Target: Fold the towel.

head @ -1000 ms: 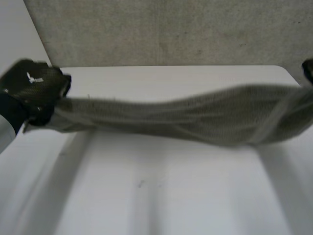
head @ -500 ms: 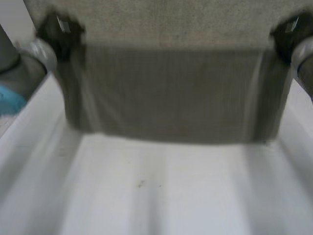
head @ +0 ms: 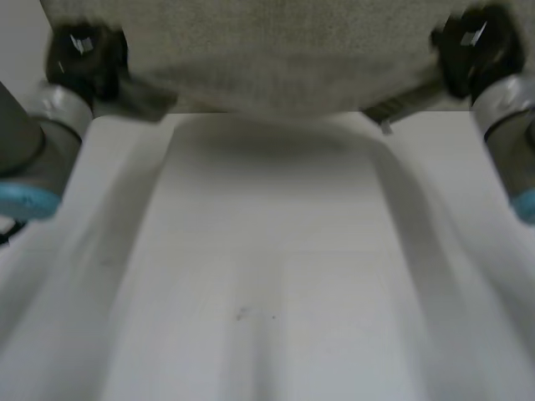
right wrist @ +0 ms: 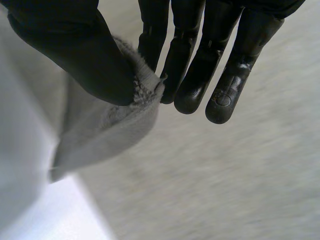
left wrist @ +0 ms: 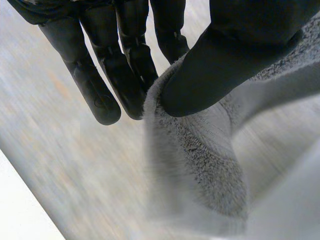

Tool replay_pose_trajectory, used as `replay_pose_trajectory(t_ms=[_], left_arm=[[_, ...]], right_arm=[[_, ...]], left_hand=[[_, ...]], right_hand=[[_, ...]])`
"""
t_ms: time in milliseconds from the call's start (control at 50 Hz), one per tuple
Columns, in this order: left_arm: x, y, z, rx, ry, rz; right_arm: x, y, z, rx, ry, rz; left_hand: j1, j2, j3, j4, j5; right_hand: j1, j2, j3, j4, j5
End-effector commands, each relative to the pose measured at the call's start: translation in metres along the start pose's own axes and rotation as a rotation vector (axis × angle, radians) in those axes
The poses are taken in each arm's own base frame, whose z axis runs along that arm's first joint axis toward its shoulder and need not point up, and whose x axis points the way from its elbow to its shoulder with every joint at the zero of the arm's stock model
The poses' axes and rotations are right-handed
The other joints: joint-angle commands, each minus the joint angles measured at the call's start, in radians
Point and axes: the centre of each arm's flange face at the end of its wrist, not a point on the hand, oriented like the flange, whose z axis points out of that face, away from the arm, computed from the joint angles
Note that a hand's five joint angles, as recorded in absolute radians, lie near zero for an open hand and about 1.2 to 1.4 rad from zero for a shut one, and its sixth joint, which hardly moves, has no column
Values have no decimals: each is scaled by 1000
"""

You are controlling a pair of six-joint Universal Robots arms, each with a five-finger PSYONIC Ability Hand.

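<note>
A grey terry-cloth towel (left wrist: 200,165) is held up off the white table (head: 267,284) by both hands, at the table's far edge. In the head view, the black left hand (head: 82,60) is seen at the far left and the black right hand (head: 472,48) at the far right, well apart, with the towel (head: 149,98) stretched between them. Its middle cannot be clearly told from the grey speckled panel (head: 251,21) behind the table.

In the left wrist view, an edge of the towel is pinched by the left hand (left wrist: 125,65): the thumb is pressed onto the cloth against the nearly straight fingers (left wrist: 95,95), and the rest of the cloth is seen hanging away below the thumb.

In the right wrist view, a folded edge of the towel (right wrist: 110,125) is pinched in the same way by the right hand (right wrist: 200,65), between its thumb and the closest of its straight fingers (right wrist: 227,95).

The grey left arm (head: 33,142) and the grey right arm (head: 510,125) are seen reaching towards the far side, one at each side of the table.
</note>
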Motion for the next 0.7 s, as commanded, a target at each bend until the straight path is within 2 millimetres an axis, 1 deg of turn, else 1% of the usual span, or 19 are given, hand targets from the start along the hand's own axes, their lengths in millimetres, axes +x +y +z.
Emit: replay_pose_trajectory(t_ms=[20,60,80,100,120,160,220,260,280,300,320,340,380,400,440,500,600,660,700], left_arm=[[35,87,-42,-228,108,-23],[44,103,-55,-279,145,-16],[44,103,-55,-280,145,-16],[50,113,-69,-325,177,6],[50,113,-69,-325,177,6],[55,125,-96,-405,229,95],[52,124,-107,-433,243,142],[40,117,-130,-508,266,232],[39,117,-130,-508,266,232],[35,113,-142,-557,286,265],[31,109,-157,-624,322,295],[31,109,-158,-624,322,295],[28,92,-189,-761,433,343],[28,92,-189,-761,434,343],[26,67,-212,-847,550,367],[24,56,-215,-846,586,364],[17,37,-184,-646,559,350],[16,37,-176,-610,542,344],[16,48,-157,-574,499,307]], right_arm=[[-60,69,-29,-219,-205,11],[-70,79,-37,-266,-247,1],[-75,87,-44,-308,-281,-10],[-77,89,-49,-339,-308,-24],[-77,89,-50,-339,-308,-24],[-76,89,-57,-373,-336,-38],[-68,78,-75,-444,-398,-46],[-64,71,-85,-479,-433,-54],[-59,67,-99,-536,-488,-68],[-59,67,-99,-537,-489,-68],[-52,67,-115,-613,-552,-86],[-52,67,-116,-614,-553,-86],[-36,59,-141,-692,-631,-145],[-36,59,-141,-692,-631,-145],[-23,50,-159,-709,-672,-202],[-15,47,-162,-682,-652,-226],[-11,48,-153,-649,-602,-231],[-15,59,-139,-636,-554,-199],[-19,67,-130,-632,-529,-175]], left_hand=[[195,178,180,178,183],[195,178,180,178,183],[195,178,180,178,183],[195,178,180,178,183],[195,178,180,178,183],[195,178,180,178,183],[195,178,180,178,183],[195,178,180,178,183],[195,178,180,178,183],[195,178,180,178,183],[195,178,180,178,183],[195,178,180,178,183],[195,178,180,178,183],[195,178,180,178,183],[195,178,180,178,183],[195,178,180,178,183],[195,178,180,178,183],[195,178,180,178,183],[195,178,180,178,183]], right_hand=[[428,215,209,201,232],[428,215,209,201,232],[428,215,209,201,232],[428,215,209,201,232],[428,215,209,201,232],[428,215,209,201,232],[428,215,209,201,232],[428,215,209,201,232],[428,215,209,201,232],[428,215,209,201,232],[428,215,209,201,232],[428,215,209,201,232],[428,215,209,201,232],[428,215,209,201,232],[428,215,209,201,232],[428,215,209,201,232],[428,215,209,201,232],[428,215,209,201,232],[428,215,209,201,232]])
